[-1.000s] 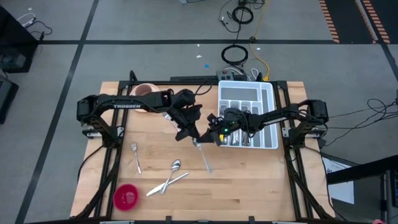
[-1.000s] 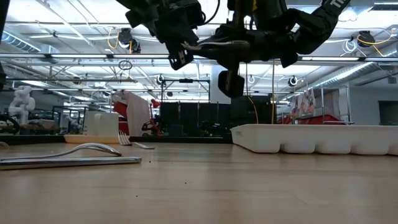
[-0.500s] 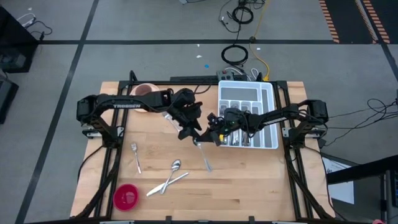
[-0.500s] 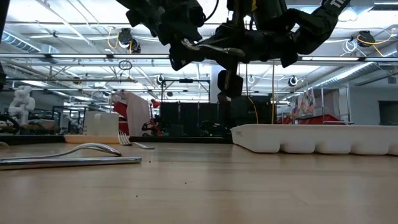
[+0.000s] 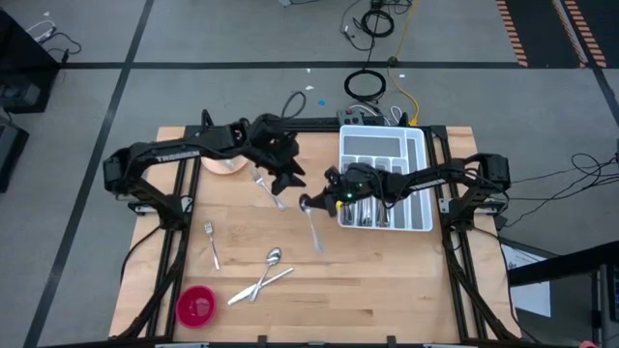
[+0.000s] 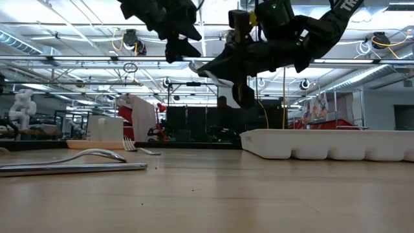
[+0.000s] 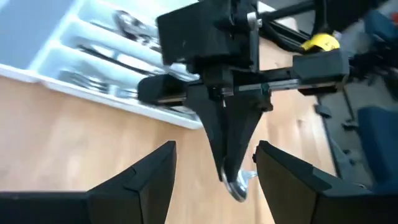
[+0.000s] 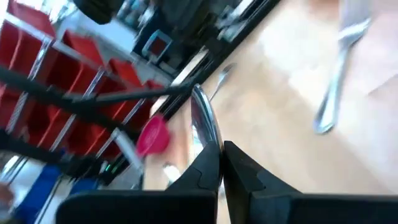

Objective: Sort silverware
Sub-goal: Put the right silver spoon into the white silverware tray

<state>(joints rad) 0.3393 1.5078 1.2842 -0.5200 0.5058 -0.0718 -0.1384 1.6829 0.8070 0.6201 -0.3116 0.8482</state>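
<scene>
While the left gripper (image 5: 286,178) is held open above the table (image 5: 387,280), a spoon (image 8: 204,121) is pinched tight in the right gripper (image 5: 311,202), up in the air just beside the white tray (image 5: 422,184).

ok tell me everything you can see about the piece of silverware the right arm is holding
It is a slim, shiny silver metal utensil, a rounded end poking just past the right end effector, which is shut on it. In the right wrist view the rounded polished end rises from between the closed fingers. It hangs in the air above the wooden table, left of the white tray, touching nothing else. It is a spoon. The left end effector is open beside it.
</scene>
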